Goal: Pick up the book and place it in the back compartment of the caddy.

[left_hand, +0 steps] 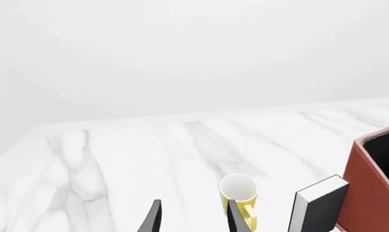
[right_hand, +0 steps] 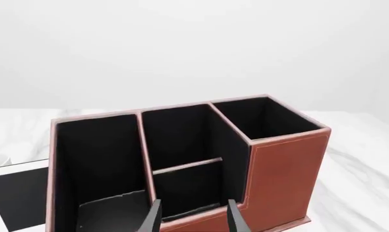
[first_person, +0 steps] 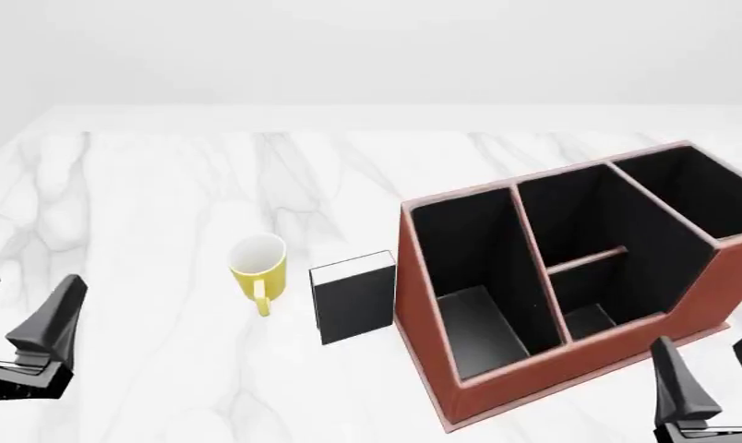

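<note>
Hovering low near table edge: left end effector [first_person: 20,318], right end effector [first_person: 716,374], both spread.

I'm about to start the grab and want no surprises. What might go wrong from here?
1. The book stands upright between the mug and the caddy, close to both; an open pincer may bump either.
2. A nudge could topple the book.
3. The caddy has several compartments, so it may be dropped into the wrong one.

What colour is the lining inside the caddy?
Black. The caddy is reddish-brown outside; its dark lining shows best in the right wrist view.
</note>
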{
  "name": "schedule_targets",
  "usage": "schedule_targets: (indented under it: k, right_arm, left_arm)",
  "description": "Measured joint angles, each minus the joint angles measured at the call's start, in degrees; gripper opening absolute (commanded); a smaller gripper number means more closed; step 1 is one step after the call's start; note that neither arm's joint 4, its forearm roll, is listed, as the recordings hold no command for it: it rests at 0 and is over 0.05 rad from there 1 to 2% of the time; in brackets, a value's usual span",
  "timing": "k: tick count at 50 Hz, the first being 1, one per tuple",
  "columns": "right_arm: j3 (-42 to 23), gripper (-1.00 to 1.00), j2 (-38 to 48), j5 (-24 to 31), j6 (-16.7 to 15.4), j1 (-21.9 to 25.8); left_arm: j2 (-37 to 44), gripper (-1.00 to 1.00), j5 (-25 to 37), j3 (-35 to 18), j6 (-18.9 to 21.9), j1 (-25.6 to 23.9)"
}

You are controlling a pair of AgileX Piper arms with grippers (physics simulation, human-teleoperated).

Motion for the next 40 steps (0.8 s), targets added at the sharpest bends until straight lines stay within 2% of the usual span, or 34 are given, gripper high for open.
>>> schedule_targets:
  k: [6, 26, 33, 40]
  right_arm:
    - [0.02, 1.00, 0.14, -0.10, -0.02, 0.05]
    - [0.05, 1.00, 2.15, -1.48, 0.66, 0.02]
    - [0.06, 1.00, 2.94, -2.14, 0.81, -0.08]
    - [0.07, 1.00, 3.54, -2.66, 0.87, -0.19]
  left_arm:
    - [6.50, 1.00, 3.84, -10.42, -0.21, -4.25]
    - [35.24, 1.00, 23.21, -50.96, 11.64, -17.93]
    - [44.86, 1.00, 29.08, -61.12, 15.65, -22.08]
    - [52.56, 1.00, 35.79, -69.08, 17.70, -25.03]
